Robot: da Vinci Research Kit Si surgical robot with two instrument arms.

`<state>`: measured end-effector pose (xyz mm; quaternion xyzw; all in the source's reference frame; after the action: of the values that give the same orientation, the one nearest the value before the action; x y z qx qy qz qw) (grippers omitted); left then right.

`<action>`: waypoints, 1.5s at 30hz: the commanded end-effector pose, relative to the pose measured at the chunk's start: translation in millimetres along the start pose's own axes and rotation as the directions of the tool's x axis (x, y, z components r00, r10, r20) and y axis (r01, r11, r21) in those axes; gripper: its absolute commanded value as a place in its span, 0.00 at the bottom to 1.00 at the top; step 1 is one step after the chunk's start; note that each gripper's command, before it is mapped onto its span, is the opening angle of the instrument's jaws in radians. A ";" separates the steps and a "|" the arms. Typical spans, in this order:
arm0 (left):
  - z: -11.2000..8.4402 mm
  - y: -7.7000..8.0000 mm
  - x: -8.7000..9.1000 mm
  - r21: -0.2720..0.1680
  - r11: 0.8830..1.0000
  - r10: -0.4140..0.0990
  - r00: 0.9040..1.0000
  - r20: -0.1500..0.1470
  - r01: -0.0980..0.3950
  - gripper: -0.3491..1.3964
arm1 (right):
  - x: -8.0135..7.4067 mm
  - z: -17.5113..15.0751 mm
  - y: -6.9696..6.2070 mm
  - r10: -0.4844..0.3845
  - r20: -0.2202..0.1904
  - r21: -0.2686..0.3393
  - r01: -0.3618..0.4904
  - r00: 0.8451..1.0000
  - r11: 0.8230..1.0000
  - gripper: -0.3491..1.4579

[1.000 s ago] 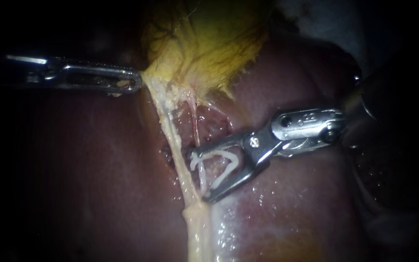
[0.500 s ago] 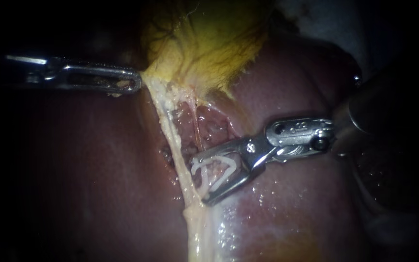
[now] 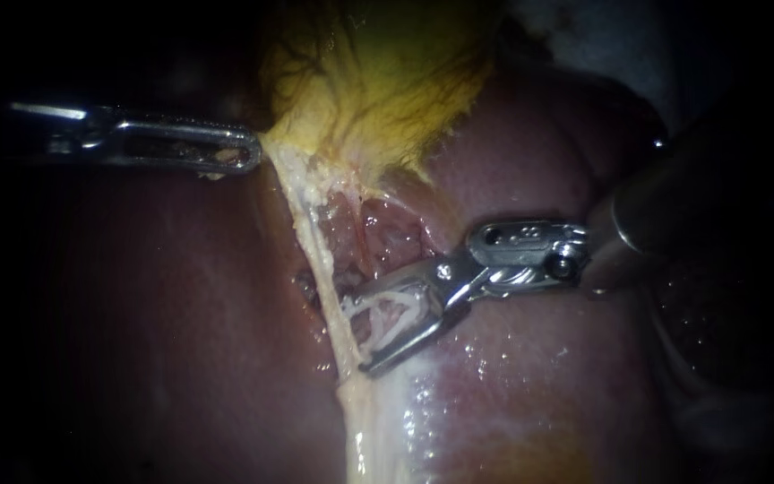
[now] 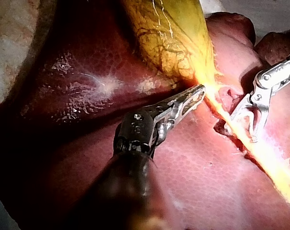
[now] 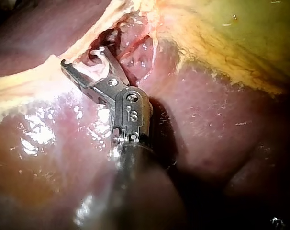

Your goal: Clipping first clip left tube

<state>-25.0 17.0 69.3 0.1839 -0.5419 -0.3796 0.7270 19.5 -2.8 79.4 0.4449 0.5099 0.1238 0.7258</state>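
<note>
The right instrument (image 3: 354, 333) grips a white clip (image 3: 396, 314) in its jaws, tips against the pale tube (image 3: 320, 251). The left instrument (image 3: 248, 152) clamps the gallbladder (image 3: 387, 81) edge.

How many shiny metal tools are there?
2. The left instrument grips the lower edge of the gallbladder. The right instrument holds a white clip at the pale tube lower down. The dark edges could hide more.

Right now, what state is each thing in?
left instrument, jaws shut on the gallbladder's edge.
right instrument, jaws apart, holding the clip.
clip, open, not yet closed on the tube.
tube, stretched, bare, at the clip's mouth.
gallbladder, pulled taut by the left instrument.
</note>
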 end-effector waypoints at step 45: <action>0.0 0.0 0.0 0.000 1.000 0.000 1.000 0.000 0.000 0.00 | 1.5 4.0 -4.0 0.065 -0.141 0.257 -0.026 0.988 0.966 0.02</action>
<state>-25.1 17.0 69.3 0.1839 -0.5419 -0.3795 0.7270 22.3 -6.1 75.8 0.5333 0.5641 0.1099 0.6207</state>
